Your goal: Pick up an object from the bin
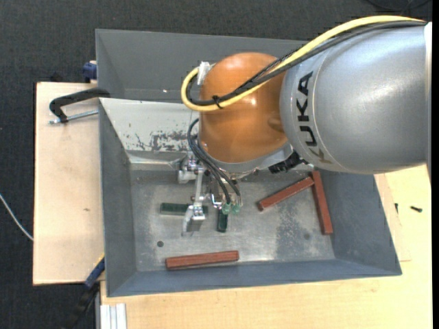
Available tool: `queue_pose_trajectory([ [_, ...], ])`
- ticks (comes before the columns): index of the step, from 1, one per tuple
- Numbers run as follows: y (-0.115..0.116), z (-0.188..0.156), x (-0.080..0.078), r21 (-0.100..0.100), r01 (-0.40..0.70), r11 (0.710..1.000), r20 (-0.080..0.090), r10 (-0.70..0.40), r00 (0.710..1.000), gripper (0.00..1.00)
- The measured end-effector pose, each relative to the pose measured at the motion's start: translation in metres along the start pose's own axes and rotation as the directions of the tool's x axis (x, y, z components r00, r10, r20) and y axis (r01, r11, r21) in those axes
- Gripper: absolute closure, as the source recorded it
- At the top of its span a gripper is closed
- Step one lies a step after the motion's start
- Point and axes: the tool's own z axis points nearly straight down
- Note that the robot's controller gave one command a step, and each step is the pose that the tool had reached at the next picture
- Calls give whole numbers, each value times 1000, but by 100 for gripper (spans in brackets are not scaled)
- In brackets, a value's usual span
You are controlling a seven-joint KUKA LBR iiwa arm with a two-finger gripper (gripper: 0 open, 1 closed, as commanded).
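Note:
My gripper point(208, 219) hangs under the orange cover, low over the bin floor at centre-left. Its fingers stand apart, open, one silver fingertip point(195, 216) on the left; the end of a dark green bar shows on the right. Another small dark green bar point(173, 209) lies flat on the floor, its right end touching or just behind the left fingertip. I see nothing held between the fingers. A red-brown stick point(202, 259) lies along the bin's near wall, below the gripper.
Two more red-brown sticks lie to the right: one slanted point(287, 193) and one nearly upright in the picture point(322, 203) by the right wall. The big arm and its orange cover hide the bin's far middle.

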Motion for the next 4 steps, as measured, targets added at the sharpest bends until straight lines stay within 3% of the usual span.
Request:
queue_pose_trajectory([
  [1, -1, -5, -2, -2, -3, 1000, 9, 3, 1000, 0],
  [2, -19, 69, -27, -4, -47, 999, 13, 47, 999, 0],
  [3, -36, 147, -47, -4, -203, 979, 9, 203, 979, 0],
  [4, -37, 144, -47, -3, -144, 990, 9, 145, 989, 0],
])
